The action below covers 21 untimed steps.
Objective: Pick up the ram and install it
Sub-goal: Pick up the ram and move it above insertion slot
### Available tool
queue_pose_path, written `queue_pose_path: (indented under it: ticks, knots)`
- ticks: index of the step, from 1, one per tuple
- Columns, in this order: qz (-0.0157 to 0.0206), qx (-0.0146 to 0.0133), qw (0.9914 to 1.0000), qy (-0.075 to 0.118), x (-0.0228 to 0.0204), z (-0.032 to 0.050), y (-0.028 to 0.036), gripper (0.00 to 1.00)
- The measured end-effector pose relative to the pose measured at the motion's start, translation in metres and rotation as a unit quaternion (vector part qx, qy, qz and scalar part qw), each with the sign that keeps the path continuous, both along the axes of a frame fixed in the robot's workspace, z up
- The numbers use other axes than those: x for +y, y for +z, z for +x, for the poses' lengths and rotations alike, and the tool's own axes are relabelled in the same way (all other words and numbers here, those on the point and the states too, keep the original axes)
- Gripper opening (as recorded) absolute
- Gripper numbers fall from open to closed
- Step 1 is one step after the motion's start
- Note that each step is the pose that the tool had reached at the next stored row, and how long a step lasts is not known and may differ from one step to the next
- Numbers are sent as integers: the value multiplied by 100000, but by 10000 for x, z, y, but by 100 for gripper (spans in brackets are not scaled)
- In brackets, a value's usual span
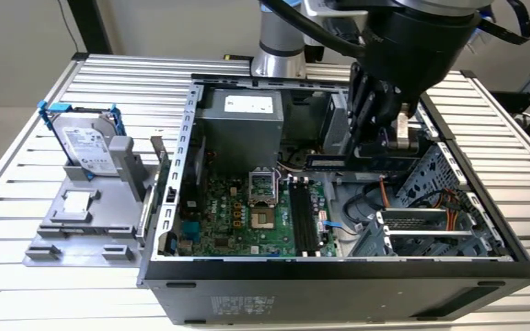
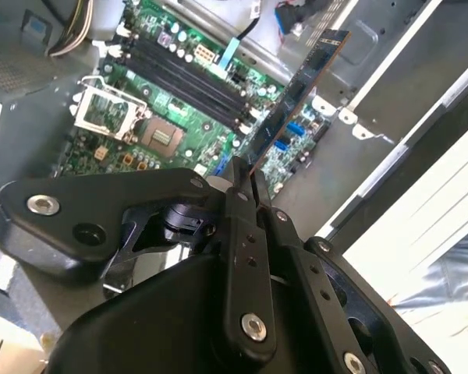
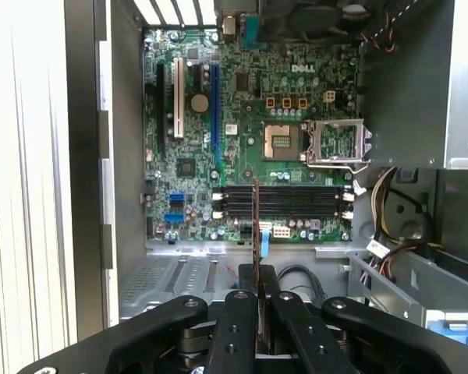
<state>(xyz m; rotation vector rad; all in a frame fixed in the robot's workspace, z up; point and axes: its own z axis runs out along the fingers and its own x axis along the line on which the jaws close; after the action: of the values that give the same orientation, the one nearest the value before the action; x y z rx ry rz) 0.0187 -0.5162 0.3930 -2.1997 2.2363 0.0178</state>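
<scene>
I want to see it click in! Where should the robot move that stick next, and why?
Probably swing the ram over the black slots and line it up: the gripper holds it near its middle, up off the motherboard, in no slot yet.

Exterior view above case (image 1: 339,293); wrist views (closer) over shared motherboard (image 3: 242,156).

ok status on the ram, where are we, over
Hand shut on the ram stick, gripped near its middle. Stick held in the air above the motherboard, not in a slot. Black memory slots look empty; light-blue cable lies beside them.
</scene>
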Motion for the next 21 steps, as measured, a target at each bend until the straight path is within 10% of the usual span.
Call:
queue_pose_path:
  ticks: [11, 21]
  knots:
    - [3, 0, 100000, -44, 11, 5, -1, 0]
    - [0, 2, 100000, -316, 224, 5, 0, 0]
